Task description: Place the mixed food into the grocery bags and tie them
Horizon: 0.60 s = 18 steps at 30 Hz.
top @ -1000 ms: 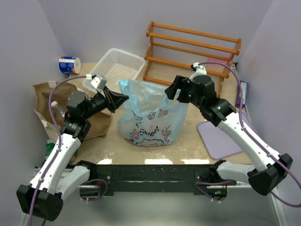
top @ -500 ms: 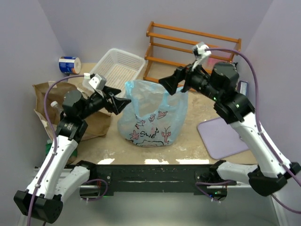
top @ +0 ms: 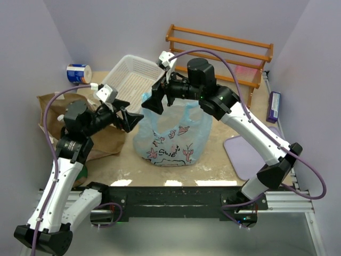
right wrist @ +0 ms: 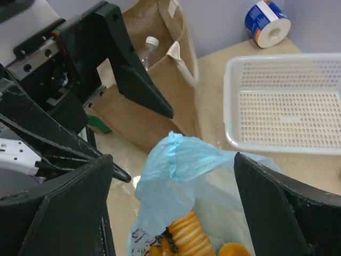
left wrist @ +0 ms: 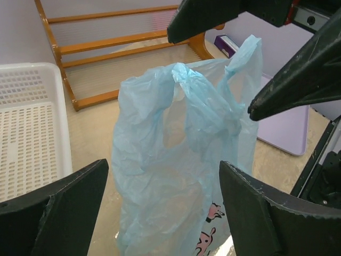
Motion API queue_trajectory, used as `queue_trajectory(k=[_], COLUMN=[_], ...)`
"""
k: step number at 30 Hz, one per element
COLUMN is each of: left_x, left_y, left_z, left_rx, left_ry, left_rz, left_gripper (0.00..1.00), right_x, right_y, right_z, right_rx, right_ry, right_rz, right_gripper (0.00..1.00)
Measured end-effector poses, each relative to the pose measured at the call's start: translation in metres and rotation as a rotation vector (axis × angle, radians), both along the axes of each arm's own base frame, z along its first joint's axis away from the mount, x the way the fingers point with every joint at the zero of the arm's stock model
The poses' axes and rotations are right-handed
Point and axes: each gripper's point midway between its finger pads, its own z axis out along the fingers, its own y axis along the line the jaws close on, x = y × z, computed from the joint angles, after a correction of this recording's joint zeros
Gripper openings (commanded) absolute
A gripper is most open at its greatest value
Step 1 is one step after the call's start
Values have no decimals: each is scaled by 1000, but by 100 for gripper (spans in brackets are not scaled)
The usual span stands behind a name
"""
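The light blue plastic bag [top: 170, 130] stands upright mid-table, its left handle [left wrist: 184, 77] sticking up free. Orange ridged toy food [right wrist: 208, 234] lies inside it. The brown paper bag [top: 50, 106] stands to the left with a clear bottle [right wrist: 145, 50] in it. My left gripper [top: 136, 118] is open just left of the blue bag, which fills the gap between its fingers [left wrist: 164, 165] without being touched. My right gripper [top: 154, 101] is open above the bag's top left, and the handle sits between its fingers [right wrist: 173, 158] ungripped.
A white mesh basket [top: 133, 74] and an orange wooden rack [top: 218, 53] stand behind the bags. A blue-and-white paper roll lies at the back left. A purple mat [top: 248, 157] and a purple box [top: 274, 106] are on the right. A green thing [right wrist: 98, 122] lies beside the paper bag.
My left gripper has opened and let go of the blue bag's left handle. The right arm has swung left across the bag's top and now faces the left gripper.
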Motion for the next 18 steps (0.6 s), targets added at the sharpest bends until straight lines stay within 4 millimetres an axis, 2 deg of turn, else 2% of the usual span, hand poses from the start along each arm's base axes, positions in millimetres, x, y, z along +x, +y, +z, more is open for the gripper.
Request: queue_trajectory(k=[5,9,15,18], left_x=[-14,-24,-29,-31], left_y=[-3,-5,-9,-10], left_z=[-2,-1,-4,-6], left_rx=[9,19,31,33], left_ry=[9,-10,-5,1], left_rz=[-45,-84,-126,-137], left_gripper=[91,91,91,92], right_x=[1,5,10,11], right_y=[3,6,14,15], right_z=[6,-1,-18,-23], right_rx=[1,-20,-54,-65], right_ry=[-59,-83,-85,-83], right_rz=[31,42,72,75], right_gripper=[99,96,72,46])
